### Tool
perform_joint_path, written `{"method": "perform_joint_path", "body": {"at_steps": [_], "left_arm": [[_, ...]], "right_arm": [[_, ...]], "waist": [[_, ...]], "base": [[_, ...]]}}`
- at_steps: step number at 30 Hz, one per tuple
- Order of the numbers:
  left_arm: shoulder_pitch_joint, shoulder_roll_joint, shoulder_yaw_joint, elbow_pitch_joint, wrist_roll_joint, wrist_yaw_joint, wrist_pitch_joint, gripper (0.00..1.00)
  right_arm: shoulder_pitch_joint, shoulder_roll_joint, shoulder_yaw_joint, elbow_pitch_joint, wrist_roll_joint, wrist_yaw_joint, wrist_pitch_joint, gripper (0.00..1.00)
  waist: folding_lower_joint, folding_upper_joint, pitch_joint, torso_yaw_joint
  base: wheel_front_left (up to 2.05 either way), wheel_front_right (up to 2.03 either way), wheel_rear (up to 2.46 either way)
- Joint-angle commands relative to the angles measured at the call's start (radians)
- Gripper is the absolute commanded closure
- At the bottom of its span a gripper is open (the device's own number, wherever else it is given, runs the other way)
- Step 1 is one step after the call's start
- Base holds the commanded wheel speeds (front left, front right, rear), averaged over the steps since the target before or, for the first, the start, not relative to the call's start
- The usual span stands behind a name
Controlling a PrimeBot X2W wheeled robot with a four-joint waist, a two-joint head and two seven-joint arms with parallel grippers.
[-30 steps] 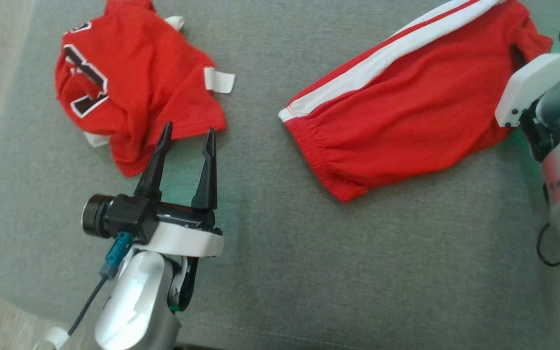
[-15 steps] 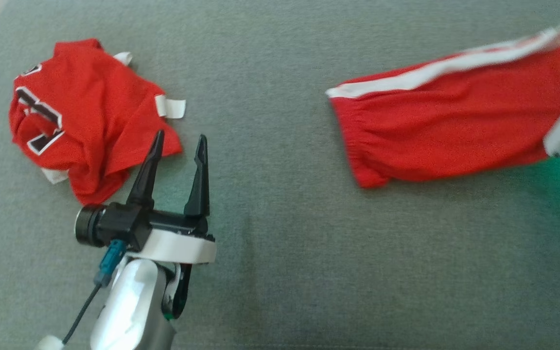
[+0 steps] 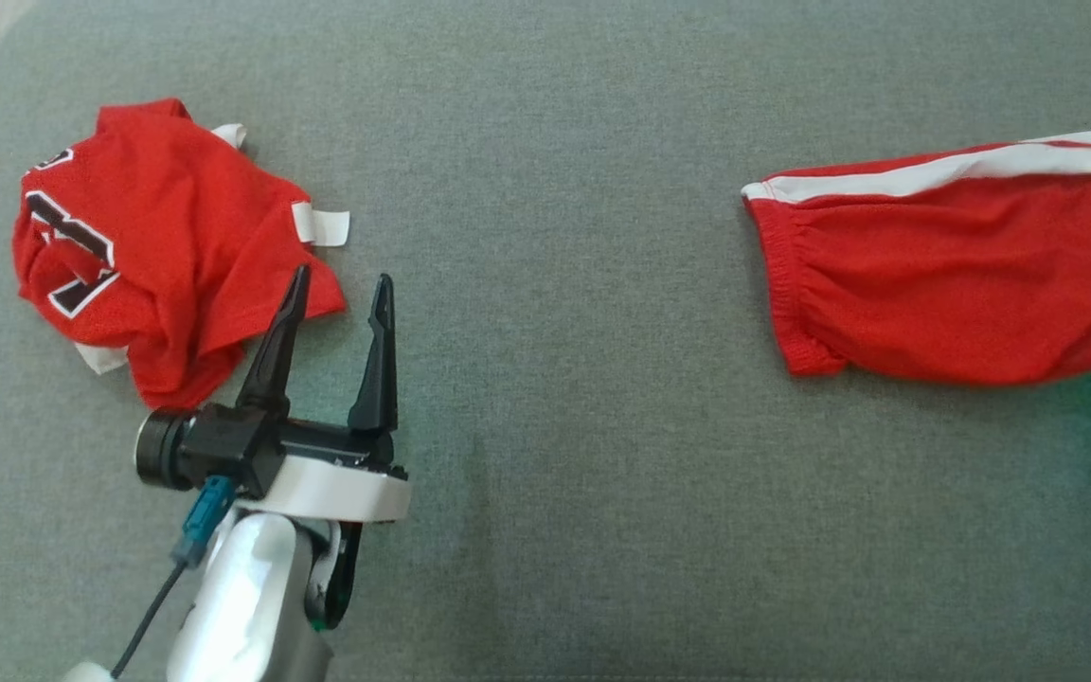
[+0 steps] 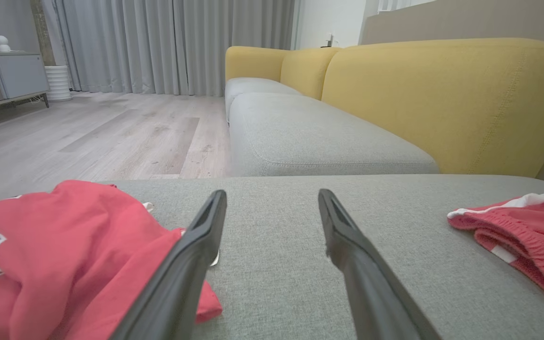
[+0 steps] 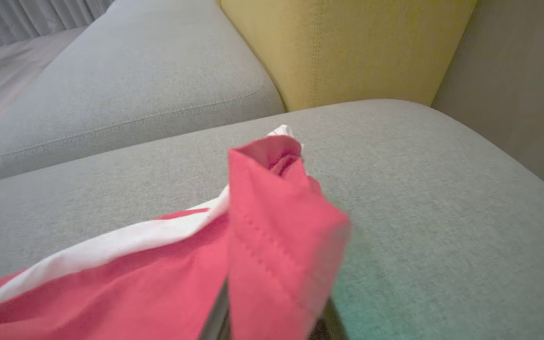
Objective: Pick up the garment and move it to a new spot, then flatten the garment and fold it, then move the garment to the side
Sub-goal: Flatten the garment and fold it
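Shorts [image 3: 943, 284] are being pinched at the hem [image 5: 262, 245] by the right gripper [image 5: 279, 330], left gripper [image 3: 332, 322] being held spread; dragged over the cushion [image 3: 555, 426], fabric may be slipping free.

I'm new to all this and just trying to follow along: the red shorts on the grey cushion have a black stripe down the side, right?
Not quite. The stripe down the side of the red shorts is white, not black, as the head view shows. They are indeed on the grey cushion.
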Motion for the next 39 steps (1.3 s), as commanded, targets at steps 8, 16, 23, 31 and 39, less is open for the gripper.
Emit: {"method": "perform_joint_path", "body": {"at_steps": [8, 16, 23, 31, 39], "left_arm": [[0.026, 0.005, 0.057, -0.025, 0.015, -0.001, -0.005, 0.0], [0.06, 0.005, 0.063, -0.027, 0.014, 0.004, -0.005, 0.0], [0.084, 0.005, 0.064, -0.029, 0.01, 0.006, -0.005, 0.0], [0.105, 0.005, 0.062, -0.029, 0.008, 0.007, -0.005, 0.0], [0.111, 0.005, 0.056, -0.03, 0.007, 0.013, -0.005, 0.0]], "right_arm": [[-0.01, 0.06, 0.043, -0.057, 0.011, -0.001, -0.057, 1.0], [0.002, 0.154, 0.129, -0.146, 0.07, -0.001, -0.073, 1.0], [0.036, 0.239, 0.228, -0.234, 0.119, -0.001, -0.06, 1.0], [0.084, 0.297, 0.325, -0.269, 0.133, -0.001, -0.032, 1.0], [0.17, 0.313, 0.468, -0.214, 0.081, -0.001, -0.006, 1.0]], "waist": [[0.0, 0.0, -0.059, 0.0], [0.0, 0.0, -0.125, 0.007], [0.0, 0.0, -0.157, 0.031], [0.0, 0.0, -0.172, 0.054], [0.0, 0.0, -0.177, 0.059]], "base": [[0.0, 0.0, 0.0], [0.0, 0.0, 0.0], [0.0, 0.0, 0.0], [0.0, 0.0, 0.0], [0.0, 0.0, 0.0]]}}
